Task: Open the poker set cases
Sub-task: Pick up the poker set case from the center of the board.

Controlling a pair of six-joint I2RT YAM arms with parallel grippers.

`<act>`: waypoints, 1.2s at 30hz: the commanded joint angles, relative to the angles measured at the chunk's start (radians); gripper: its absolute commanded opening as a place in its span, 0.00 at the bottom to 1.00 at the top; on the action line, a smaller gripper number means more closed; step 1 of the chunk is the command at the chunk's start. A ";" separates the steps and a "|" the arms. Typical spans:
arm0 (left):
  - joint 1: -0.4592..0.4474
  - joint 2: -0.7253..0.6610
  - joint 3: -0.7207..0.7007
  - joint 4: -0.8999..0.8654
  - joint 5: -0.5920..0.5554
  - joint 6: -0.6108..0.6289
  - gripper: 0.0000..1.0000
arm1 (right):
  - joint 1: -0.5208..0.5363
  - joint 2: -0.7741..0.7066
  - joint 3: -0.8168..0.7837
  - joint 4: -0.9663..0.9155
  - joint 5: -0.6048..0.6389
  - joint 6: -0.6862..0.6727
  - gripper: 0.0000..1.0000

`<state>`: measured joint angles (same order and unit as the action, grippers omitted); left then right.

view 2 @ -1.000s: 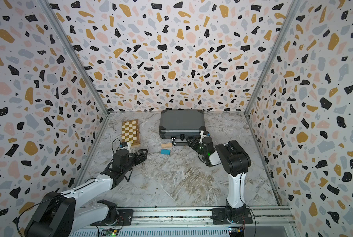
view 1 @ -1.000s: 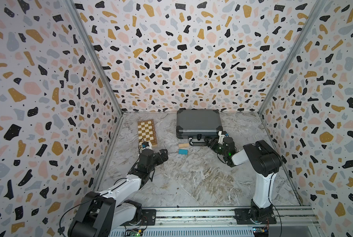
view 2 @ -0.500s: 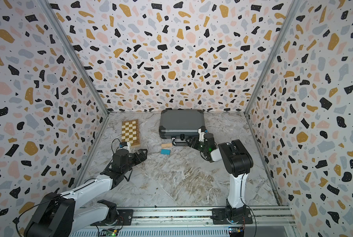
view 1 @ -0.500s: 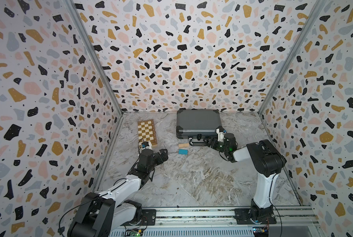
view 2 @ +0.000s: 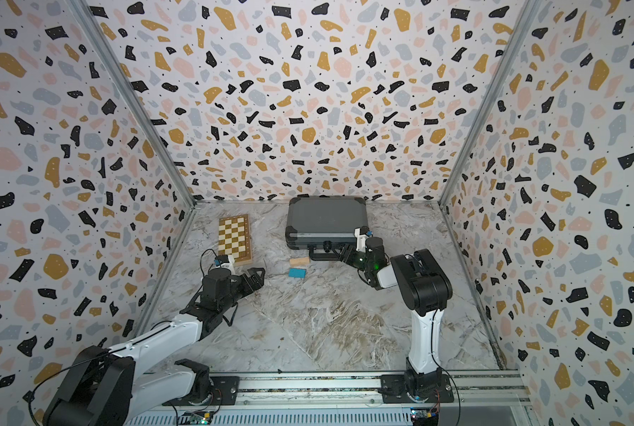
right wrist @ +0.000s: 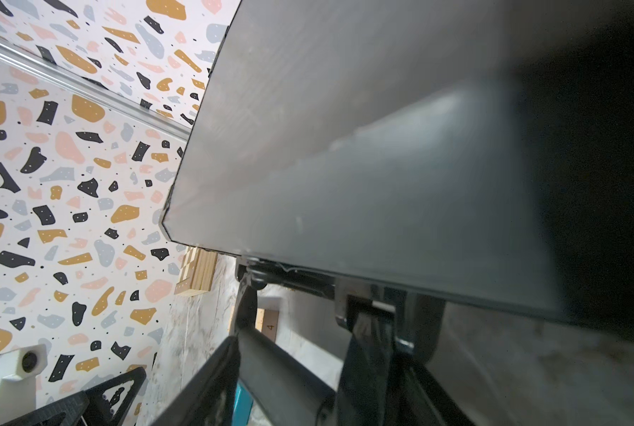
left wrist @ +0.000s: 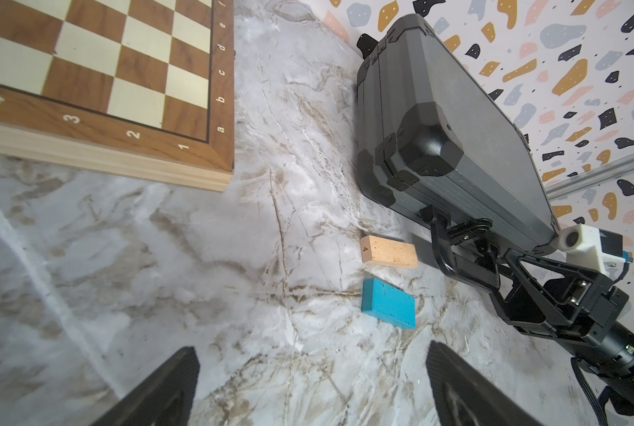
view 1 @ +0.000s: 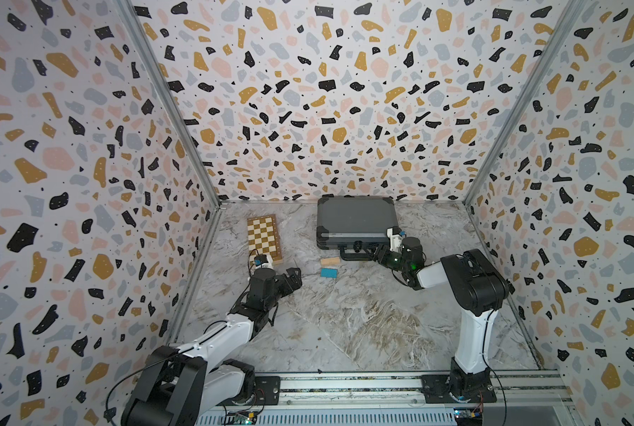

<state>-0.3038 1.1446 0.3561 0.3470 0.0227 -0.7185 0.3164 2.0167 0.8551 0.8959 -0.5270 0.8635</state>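
Left wrist: right pincer (left wrist: 494, 271) straddles handle (left wrist: 441, 250) (case (left wrist: 466, 121) closed).

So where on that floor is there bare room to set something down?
Widest: the floor from the blue block to the front rail. Also between the case and the right wall. Crowded: the case's front, with wooden block and right gripper.

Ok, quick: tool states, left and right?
Left tool: open, holding nothing.
Right tool: at the case handle; whether it grips cannot be told.
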 commanded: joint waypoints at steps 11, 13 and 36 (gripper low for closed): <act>0.003 -0.022 0.014 0.047 -0.002 0.018 0.97 | 0.022 0.046 -0.032 0.128 0.113 0.204 0.51; 0.003 -0.018 0.012 0.051 -0.003 0.016 0.97 | 0.024 0.061 -0.041 0.176 0.136 0.252 0.50; -0.024 0.086 0.009 0.256 0.027 0.106 0.80 | 0.053 0.124 -0.073 0.343 0.269 0.598 0.37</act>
<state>-0.3119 1.2266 0.3202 0.5453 0.0223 -0.6460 0.3584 2.1456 0.7700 1.2415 -0.2687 1.4349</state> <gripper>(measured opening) 0.804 0.380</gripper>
